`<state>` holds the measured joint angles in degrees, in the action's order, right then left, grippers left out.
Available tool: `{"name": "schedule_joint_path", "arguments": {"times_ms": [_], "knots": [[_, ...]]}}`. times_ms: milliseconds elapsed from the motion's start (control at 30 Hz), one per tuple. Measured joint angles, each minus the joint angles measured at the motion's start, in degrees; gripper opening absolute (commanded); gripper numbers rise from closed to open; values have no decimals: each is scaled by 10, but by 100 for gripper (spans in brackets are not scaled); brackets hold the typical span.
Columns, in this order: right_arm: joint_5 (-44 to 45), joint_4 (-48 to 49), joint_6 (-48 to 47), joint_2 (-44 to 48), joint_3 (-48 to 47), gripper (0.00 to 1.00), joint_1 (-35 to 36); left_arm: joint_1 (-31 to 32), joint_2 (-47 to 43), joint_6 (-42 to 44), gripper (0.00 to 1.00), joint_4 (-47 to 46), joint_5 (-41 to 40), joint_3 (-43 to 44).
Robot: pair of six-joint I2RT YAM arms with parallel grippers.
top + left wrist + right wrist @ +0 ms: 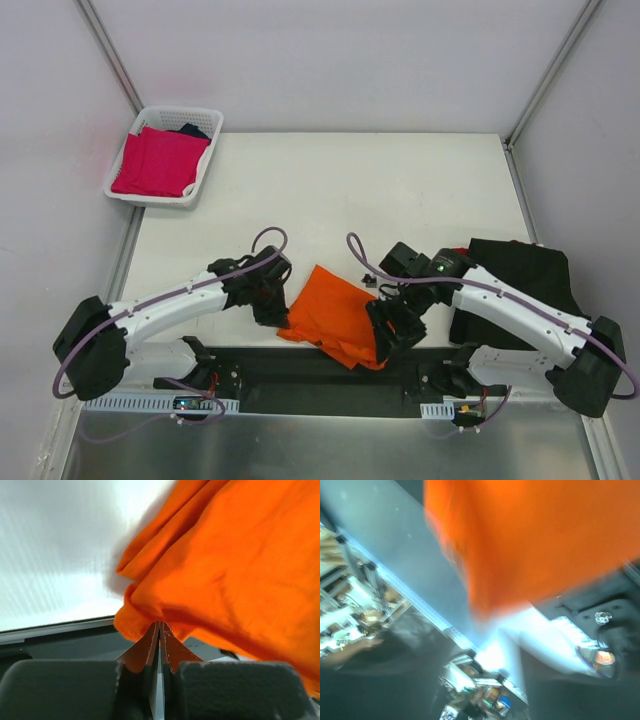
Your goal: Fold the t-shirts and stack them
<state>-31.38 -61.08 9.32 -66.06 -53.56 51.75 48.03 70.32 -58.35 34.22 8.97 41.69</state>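
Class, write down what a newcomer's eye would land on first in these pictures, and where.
The orange shirt, bunched front and centre, with the left gripper shut on its edge. Next, a pink shirt in the basket at the far left, and a black shirt at the right.

Orange shirt [335, 315] lies crumpled, black shirt [520, 272] right, magenta shirt [158, 160] back left

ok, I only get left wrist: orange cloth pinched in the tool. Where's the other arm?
Observer: The right tool sits at the near right corner of the same orange t-shirt.
Operator: Gripping it?
Observer: No, it's open, though the right wrist view is motion-blurred.
Operator: Other shirts?
Observer: A black t-shirt lies at the right edge of the table, and a magenta-pink t-shirt is in the white basket at far left.
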Motion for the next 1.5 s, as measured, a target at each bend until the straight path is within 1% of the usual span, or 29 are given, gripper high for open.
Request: {"name": "schedule_joint_path", "arguments": {"times_ms": [33, 67, 167, 200, 233, 367, 467, 600, 633, 667, 733, 767, 800, 833, 867, 900, 933, 967, 1000, 1067, 1133, 1167, 1233, 1300, 1367, 1500], "knots": [[-2, -15, 0, 9, 4, 96, 0, 0, -21, -5, 5, 1, 0, -17], [-4, -28, -3, 18, 9, 96, 0, 0, -39, -9, 12, 3, 0, -30], [-9, -56, -8, 40, 25, 96, 1, 0, -83, -22, 23, 7, 0, -62], [-8, -62, -8, 43, 26, 96, 1, 0, -90, -25, 31, 8, 0, -68], [-8, -67, -8, 44, 26, 96, 1, 0, -96, -28, 34, 10, 0, -74], [10, -71, -10, 31, 15, 96, 1, 0, -101, -35, 36, 13, -3, -76], [23, -56, -9, -5, -7, 96, 1, 0, -90, -29, 35, 28, -12, -52], [34, 1, 10, -26, -14, 96, -1, 0, -33, -5, 33, 44, -26, 53], [42, 9, 17, -21, -19, 96, -2, 0, -23, 1, 35, 44, -28, 77], [63, 15, 26, -9, -31, 96, -2, 0, -14, 9, 36, 43, -32, 109], [116, 32, 48, 45, -66, 98, -4, 0, -16, 19, 36, 40, -38, 150], [146, 47, 59, 86, -81, 74, -6, 0, -24, 22, 35, 39, -43, 162], [167, 72, 67, 133, -88, 53, -9, 0, -33, 24, 33, 38, -51, 168], [179, 95, 71, 173, -88, 14, -15, 0, -48, 25, 31, 38, -62, 171], [186, 107, 77, 206, -88, 1, -23, 0, -66, 27, 25, 41, -74, 171], [188, 112, 83, 224, -90, 1, -31, 0, -76, 29, 20, 44, -81, 172], [193, 107, 89, 219, -94, 1, -36, 0, -80, 36, 15, 50, -87, 175], [197, 100, 90, 198, -99, 1, -39, 0, -78, 41, 5, 56, -92, 183], [207, 89, 90, 148, -107, 1, -41, 0, -68, 48, 0, 57, -93, 191], [221, 84, 85, 52, -111, 1, -40, 0, -28, 60, 0, 56, -91, 211], [240, 90, 78, -51, -99, 1, -37, 0, 32, 70, 0, 48, -85, 223], [248, 89, 76, -73, -92, 1, -37, 0, 62, 75, 0, 44, -80, 224], [263, 76, 74, -94, -82, 1, -39, 0, 115, 84, 0, 46, -71, 225], [267, 76, 71, -93, -84, 1, -50, 0, 156, 94, 0, 47, -59, 225], [265, 81, 69, -102, -88, 1, -61, 0, 180, 101, 0, 45, -48, 226], [247, 100, 61, -166, -98, 1, -72, 0, 210, 111, 0, 35, -22, 226]]}}
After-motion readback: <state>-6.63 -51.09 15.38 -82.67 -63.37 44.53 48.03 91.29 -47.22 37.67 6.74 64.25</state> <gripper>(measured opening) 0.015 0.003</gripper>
